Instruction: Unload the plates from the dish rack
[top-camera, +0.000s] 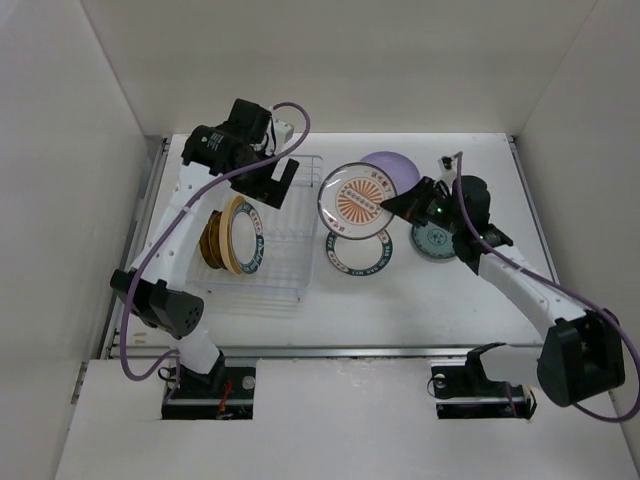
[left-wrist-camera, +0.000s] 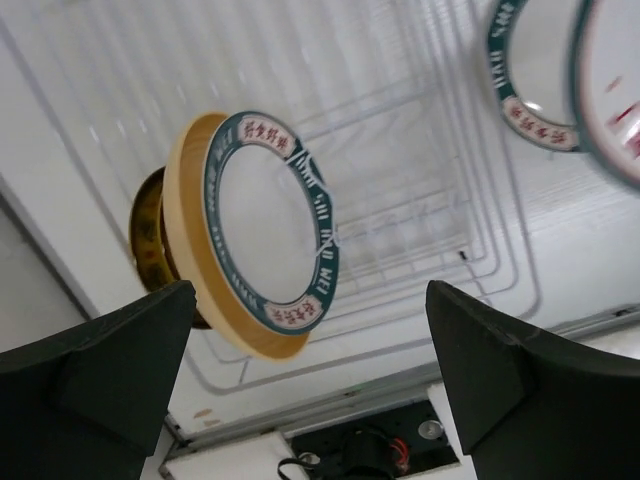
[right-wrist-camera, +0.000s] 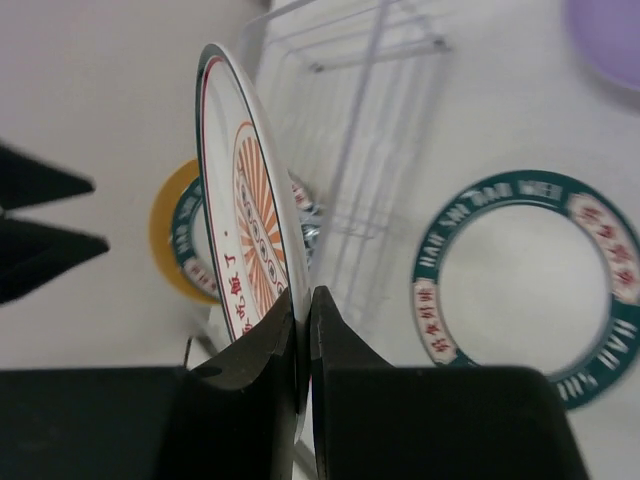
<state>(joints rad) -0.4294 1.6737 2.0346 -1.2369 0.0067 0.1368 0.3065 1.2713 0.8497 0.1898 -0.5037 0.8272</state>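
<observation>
My right gripper (top-camera: 392, 205) is shut on the rim of the orange sunburst plate (top-camera: 366, 197) and holds it in the air right of the dish rack (top-camera: 285, 240); it shows edge-on in the right wrist view (right-wrist-camera: 240, 220). In the rack stand a teal-rimmed white plate (top-camera: 252, 240), a yellow-tan plate (top-camera: 233, 236) and a dark brown-gold plate (top-camera: 212, 240). On the table lie a teal lettered plate (top-camera: 357, 252), a lavender plate (top-camera: 392, 163) and a small teal patterned plate (top-camera: 436, 240). My left gripper (top-camera: 283, 178) is open and empty above the rack's far end.
The white wire rack (left-wrist-camera: 420, 200) fills the left wrist view, with the upright plates (left-wrist-camera: 265, 225) at its left. White walls close in the table on three sides. A metal rail runs along the table's near edge (top-camera: 330, 350).
</observation>
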